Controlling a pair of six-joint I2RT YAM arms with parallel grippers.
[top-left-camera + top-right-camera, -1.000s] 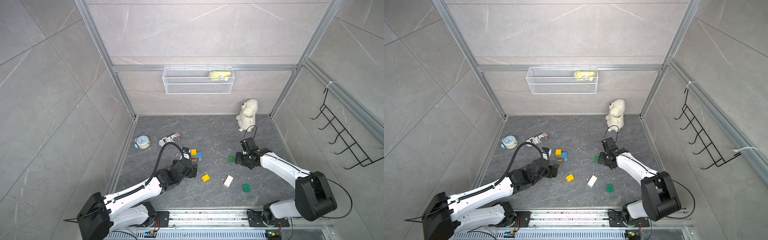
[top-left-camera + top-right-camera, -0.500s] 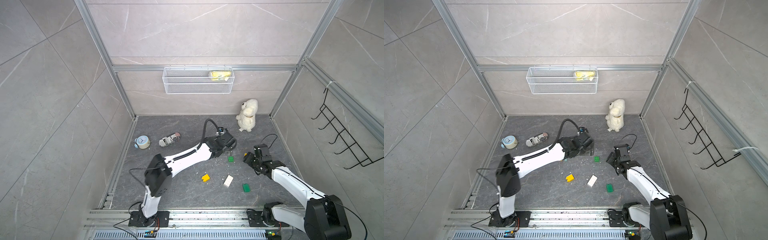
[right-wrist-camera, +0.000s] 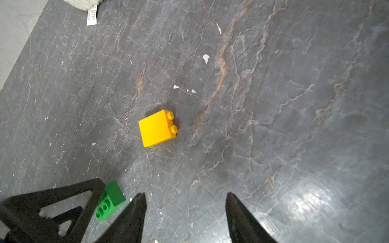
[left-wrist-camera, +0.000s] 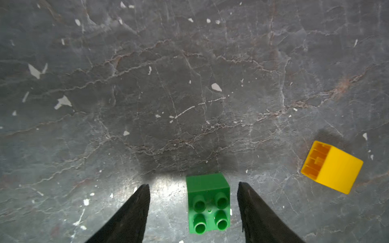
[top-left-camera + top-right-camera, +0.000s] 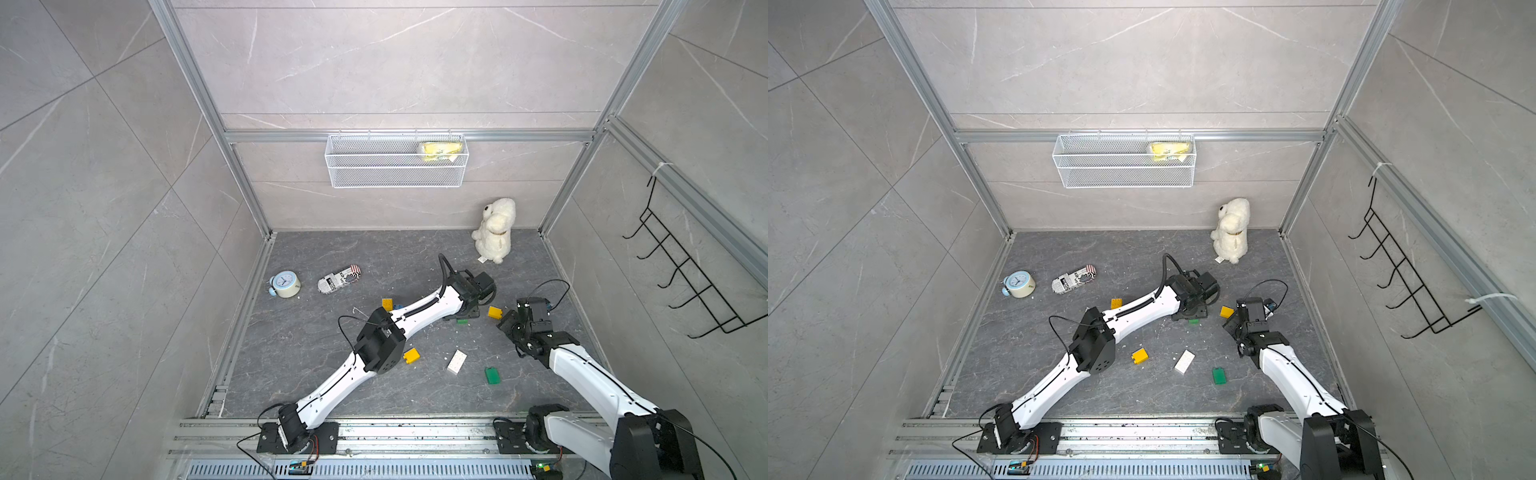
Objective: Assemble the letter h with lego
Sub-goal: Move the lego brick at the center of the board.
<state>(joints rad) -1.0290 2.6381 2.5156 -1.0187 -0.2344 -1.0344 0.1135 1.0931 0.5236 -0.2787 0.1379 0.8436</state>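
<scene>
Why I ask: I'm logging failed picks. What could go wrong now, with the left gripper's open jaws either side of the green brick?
1. The green brick sits off-centre in the left gripper, nearer one finger; closing may shove or twist it instead of clamping it squarely.
2. The right gripper hangs open close by, with the yellow brick lying on its side near both; the two grippers could bump.

Green sq. brick [image 4: 208,203] upright, 4 studs up, right of centre in both top views.
Tipped yellow brick [image 5: 494,312] just right of it, hollow underside showing; lower: second yellow brick [image 5: 411,356], white oblong brick [image 5: 456,361], dark green plate [image 5: 492,375]; third yellow brick [image 5: 387,304] w/ blue brick [image 5: 398,307] further left.
</scene>
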